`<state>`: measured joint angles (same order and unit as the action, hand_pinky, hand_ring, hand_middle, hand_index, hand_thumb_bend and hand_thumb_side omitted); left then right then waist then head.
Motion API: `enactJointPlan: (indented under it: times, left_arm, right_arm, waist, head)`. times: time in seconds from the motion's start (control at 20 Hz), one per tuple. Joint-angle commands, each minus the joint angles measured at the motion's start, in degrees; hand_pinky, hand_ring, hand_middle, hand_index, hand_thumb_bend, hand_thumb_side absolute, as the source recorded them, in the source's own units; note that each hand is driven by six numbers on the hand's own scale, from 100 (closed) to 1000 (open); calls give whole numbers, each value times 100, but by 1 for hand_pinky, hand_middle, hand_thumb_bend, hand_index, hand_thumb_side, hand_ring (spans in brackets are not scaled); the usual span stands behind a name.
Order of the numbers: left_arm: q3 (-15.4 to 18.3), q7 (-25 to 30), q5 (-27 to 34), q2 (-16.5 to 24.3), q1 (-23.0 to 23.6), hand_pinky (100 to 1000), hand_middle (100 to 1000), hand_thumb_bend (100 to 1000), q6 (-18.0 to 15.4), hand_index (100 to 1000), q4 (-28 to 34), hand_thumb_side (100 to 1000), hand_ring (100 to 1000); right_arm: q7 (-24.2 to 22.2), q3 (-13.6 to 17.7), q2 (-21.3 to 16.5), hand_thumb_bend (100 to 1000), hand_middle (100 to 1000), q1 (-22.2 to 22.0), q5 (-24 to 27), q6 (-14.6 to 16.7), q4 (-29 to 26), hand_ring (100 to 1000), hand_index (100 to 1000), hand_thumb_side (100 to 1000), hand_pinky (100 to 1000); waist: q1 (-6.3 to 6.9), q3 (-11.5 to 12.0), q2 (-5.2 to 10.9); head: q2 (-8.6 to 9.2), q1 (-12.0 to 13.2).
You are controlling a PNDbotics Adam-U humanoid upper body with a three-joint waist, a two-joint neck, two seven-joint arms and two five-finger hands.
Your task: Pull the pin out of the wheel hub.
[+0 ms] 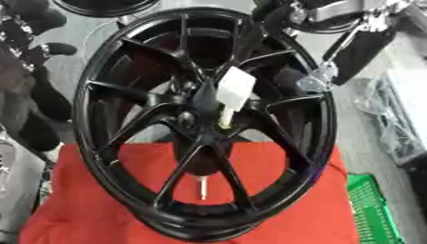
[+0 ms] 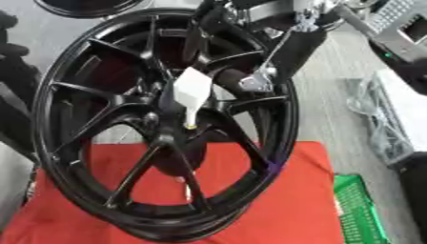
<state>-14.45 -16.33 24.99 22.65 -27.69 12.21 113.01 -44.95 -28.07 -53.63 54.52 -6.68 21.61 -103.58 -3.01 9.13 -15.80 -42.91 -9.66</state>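
Observation:
A black multi-spoke wheel (image 1: 125, 124) lies face up over a red cloth (image 1: 75, 209), its hub (image 1: 196, 119) facing me. A white block with a pale stem, the pin (image 1: 233, 90), sticks out just right of the hub, its tip pointing down. A second small pale pin (image 1: 201, 186) shows lower, between two spokes. My right arm (image 1: 363, 47) comes in from the upper right, and my right hand (image 2: 242, 78) is a dark shape above the spokes close to the white pin. A black lumpy form at the left edge looks like my left hand (image 1: 37, 90), beside the rim.
A green crate (image 1: 375, 209) sits at the lower right next to the cloth. Clear plastic wrapping and a white object (image 2: 380, 119) lie on the grey floor to the right. Another dark rim (image 1: 108, 5) shows at the top edge.

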Motion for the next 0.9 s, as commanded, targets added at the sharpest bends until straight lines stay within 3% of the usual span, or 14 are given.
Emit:
enactJointPlan:
  times: [0.05,0.55,0.9]
  left_arm:
    - [67,-6,11,29,-61,616,606,100,-24,681,61,702,786]
    - [57,10,23,5,-73,617,607,100,-23,681,59,702,788]
    - [54,20,28,-6,-88,617,607,100,-22,681,62,701,789]
  right_arm:
    - [-238,30,25,100,762,137,57,52,120,778,855,374,851]
    - [-434,20,259,107,763,143,73,-17,406,795,867,375,860]
    - [-527,-26,347,230,774,94,-115,72,463,814,875,343,876]
  waist:
    - [16,9,131]
    - [7,42,135]
    - [6,57,132]
  head:
    - [-30,-8]
    - [-23,-1]
    - [-5,8]
